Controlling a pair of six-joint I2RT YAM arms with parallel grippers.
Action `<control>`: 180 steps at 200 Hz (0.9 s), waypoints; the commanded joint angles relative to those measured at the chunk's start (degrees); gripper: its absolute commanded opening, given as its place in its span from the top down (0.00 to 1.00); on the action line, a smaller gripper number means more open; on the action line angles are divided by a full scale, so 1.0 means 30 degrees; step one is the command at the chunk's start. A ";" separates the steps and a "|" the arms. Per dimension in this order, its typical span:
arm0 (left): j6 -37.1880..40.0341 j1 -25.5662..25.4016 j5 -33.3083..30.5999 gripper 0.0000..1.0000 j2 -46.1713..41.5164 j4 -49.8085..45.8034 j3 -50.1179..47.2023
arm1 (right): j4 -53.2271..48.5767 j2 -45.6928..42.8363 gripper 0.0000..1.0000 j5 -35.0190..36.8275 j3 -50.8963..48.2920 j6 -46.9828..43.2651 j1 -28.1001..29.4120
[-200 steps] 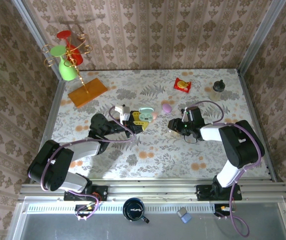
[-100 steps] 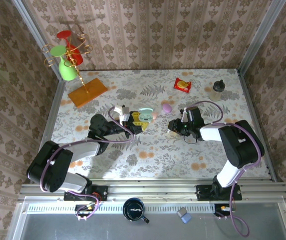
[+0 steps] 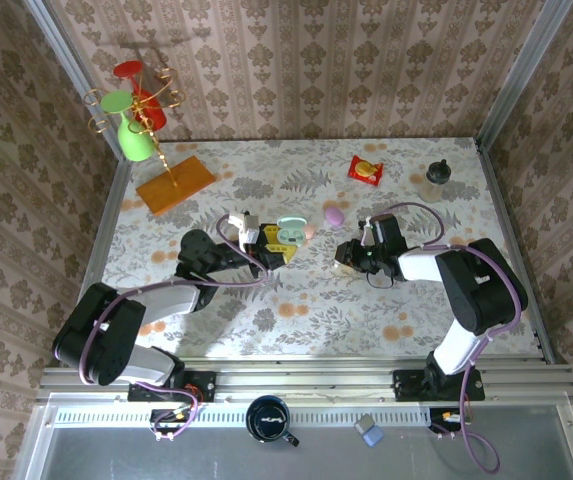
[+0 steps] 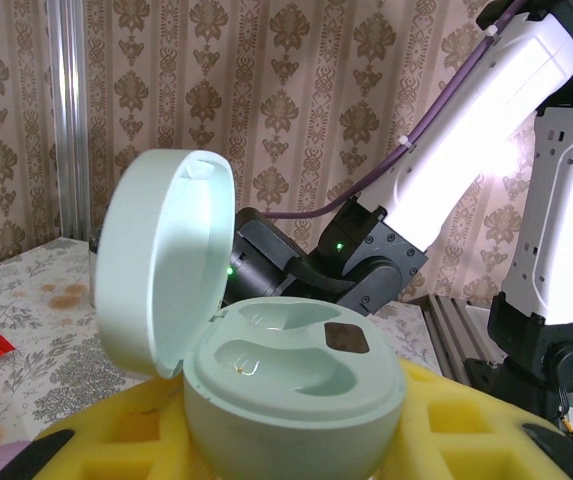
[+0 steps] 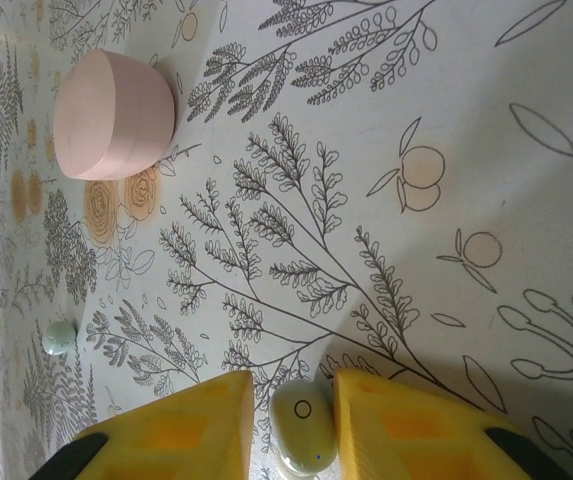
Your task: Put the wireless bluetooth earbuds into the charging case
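The left hand point(image 4: 296, 445) clamps the open mint case point(image 4: 296, 385), its base buried between yellow pads point(image 4: 86, 445). A dark patch point(image 4: 346, 338) in the case is unreadable. The right hand point(image 5: 294, 388) brackets a pale bud point(image 5: 303, 430) low at the frame edge; whether it pinches, I cannot tell. A second bud point(image 5: 58, 338) and a pink case point(image 5: 114, 115) lie on the floral surface point(image 5: 416, 120). Damask wallpaper point(image 4: 296, 80) stands behind.
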 commanded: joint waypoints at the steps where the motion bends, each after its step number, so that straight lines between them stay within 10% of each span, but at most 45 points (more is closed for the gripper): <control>1: 0.0515 0.0145 0.0328 0.66 -0.0494 0.0701 -0.0175 | -0.1219 0.0200 0.73 -0.0448 0.0379 -0.0605 0.0268; 128: 0.1357 0.0203 -0.0330 0.66 -0.0270 0.0657 -0.0403 | -0.4087 -0.0754 0.81 0.1749 0.1236 -0.1397 0.0884; 180: 0.3934 0.0181 -0.3939 0.67 0.0185 -0.0541 -0.0888 | -0.6601 -0.3842 0.81 0.5964 0.1058 0.0314 0.0913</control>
